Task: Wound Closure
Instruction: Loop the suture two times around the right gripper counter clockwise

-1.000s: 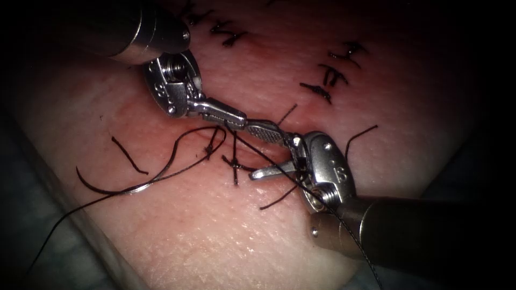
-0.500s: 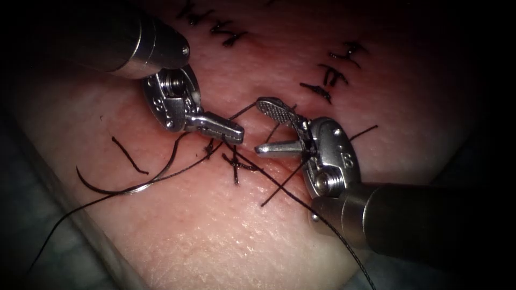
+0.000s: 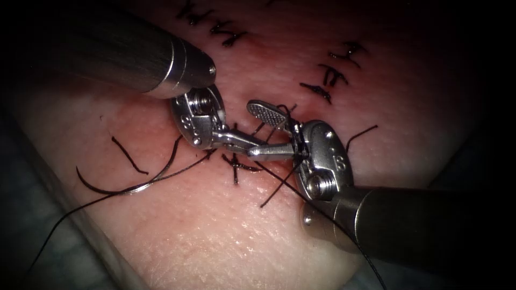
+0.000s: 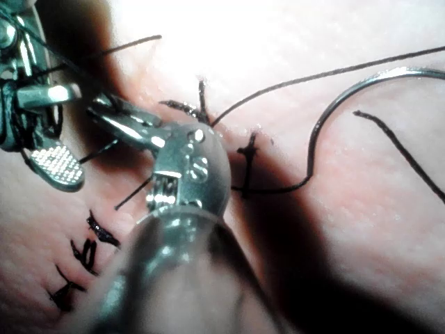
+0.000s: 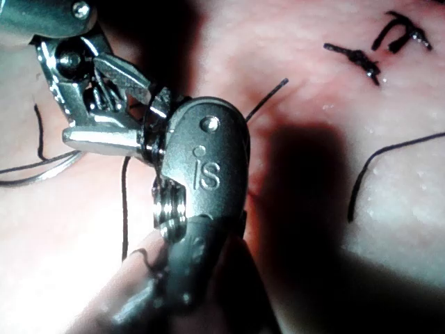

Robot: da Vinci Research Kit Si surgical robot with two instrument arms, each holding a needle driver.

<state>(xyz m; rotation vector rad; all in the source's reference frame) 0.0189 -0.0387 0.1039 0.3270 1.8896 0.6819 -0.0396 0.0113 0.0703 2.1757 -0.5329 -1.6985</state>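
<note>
Over the cut: right claw [image 3: 260,131] gaped wide, thread [image 3: 293,131] wound round it
Left claw [image 3: 258,147] closed between its jaws, grasp unclear; needle [image 3: 129,185] lay free left on tissue [image 3: 215,236]

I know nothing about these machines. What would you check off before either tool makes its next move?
1. Needle out of the tissue, lying on it left of the cut, held by neither tool: ok.
2. Right tool fingers open: ok.
3. Thread wound around the right tool near its hinge: ok.
4. Left tool, fingers shut, tip reaching between those open fingers: ok.
5. Left tool actually gripping thread: cannot tell.
</note>
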